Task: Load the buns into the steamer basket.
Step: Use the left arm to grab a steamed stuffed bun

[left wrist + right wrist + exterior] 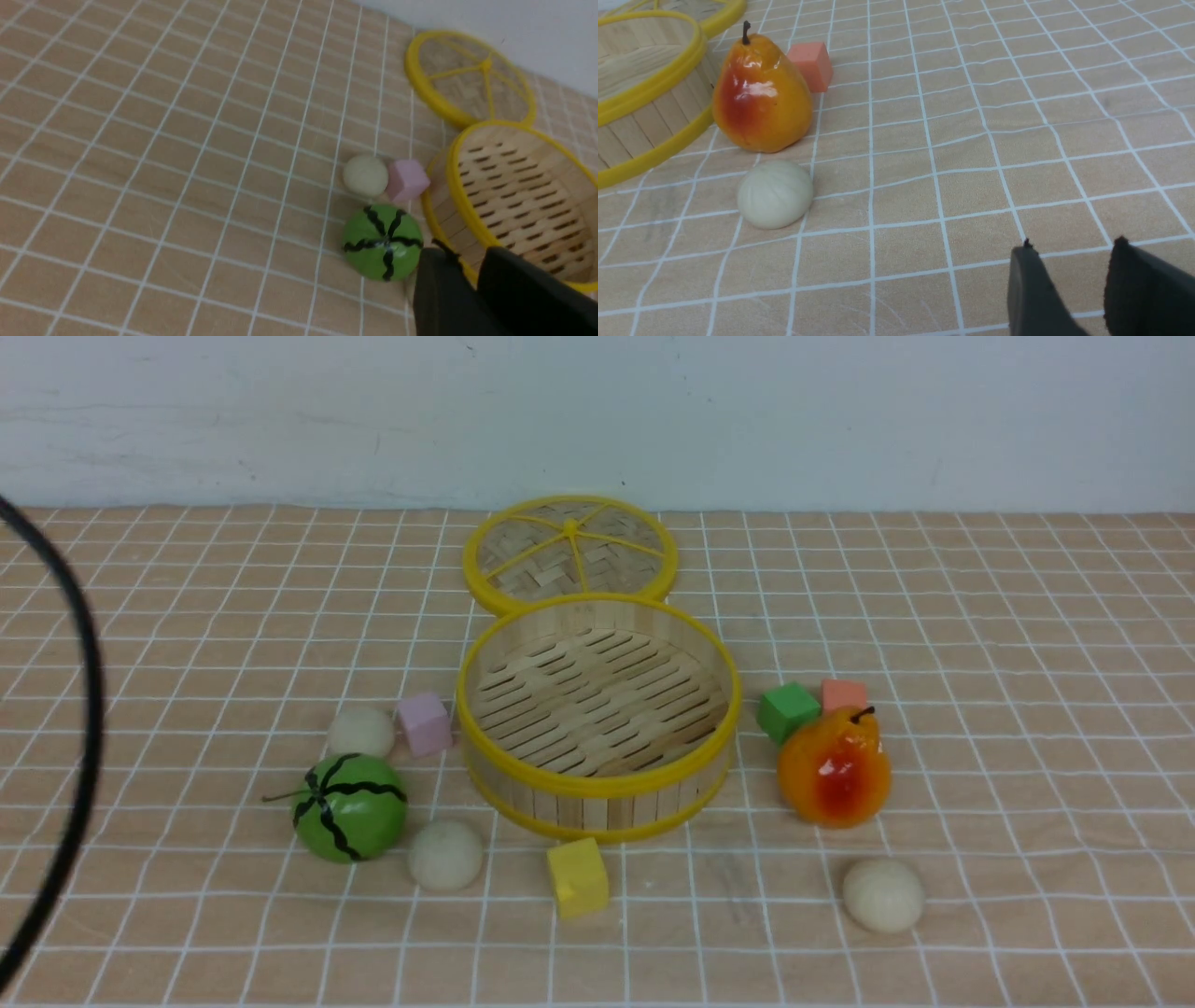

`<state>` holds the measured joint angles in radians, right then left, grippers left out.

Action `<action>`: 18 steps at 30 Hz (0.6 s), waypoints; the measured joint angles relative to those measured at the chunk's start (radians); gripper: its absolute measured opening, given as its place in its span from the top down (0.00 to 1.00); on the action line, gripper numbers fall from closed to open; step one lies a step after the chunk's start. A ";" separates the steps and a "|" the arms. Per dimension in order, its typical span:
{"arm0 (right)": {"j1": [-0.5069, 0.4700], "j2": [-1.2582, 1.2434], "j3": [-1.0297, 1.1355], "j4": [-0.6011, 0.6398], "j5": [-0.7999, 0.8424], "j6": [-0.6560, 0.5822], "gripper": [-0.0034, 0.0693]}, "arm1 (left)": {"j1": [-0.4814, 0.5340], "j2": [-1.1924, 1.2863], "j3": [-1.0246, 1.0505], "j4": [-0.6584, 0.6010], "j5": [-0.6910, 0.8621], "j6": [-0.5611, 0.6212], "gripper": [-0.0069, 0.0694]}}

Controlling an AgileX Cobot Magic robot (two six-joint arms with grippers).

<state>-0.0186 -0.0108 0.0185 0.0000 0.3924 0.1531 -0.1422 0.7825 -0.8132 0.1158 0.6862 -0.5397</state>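
We observe the round bamboo-slat steamer basket with yellow rims at the table's middle, its slatted floor bare; we locate one cream-white matte bun beside the green striped melon, a second behind that melon, and a third nearer us than the glossy orange-red pear; we see the right gripper open, holding nothing; we cannot tell whether the left gripper is open or closed.
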 joint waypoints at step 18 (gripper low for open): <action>0.000 0.000 0.000 0.000 0.000 0.000 0.62 | 0.000 0.785 -0.444 -0.199 0.145 0.458 0.66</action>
<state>-0.0186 -0.0108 0.0185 0.0000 0.3924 0.1531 -0.1422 1.5673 -1.2572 -0.0831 0.8311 -0.0819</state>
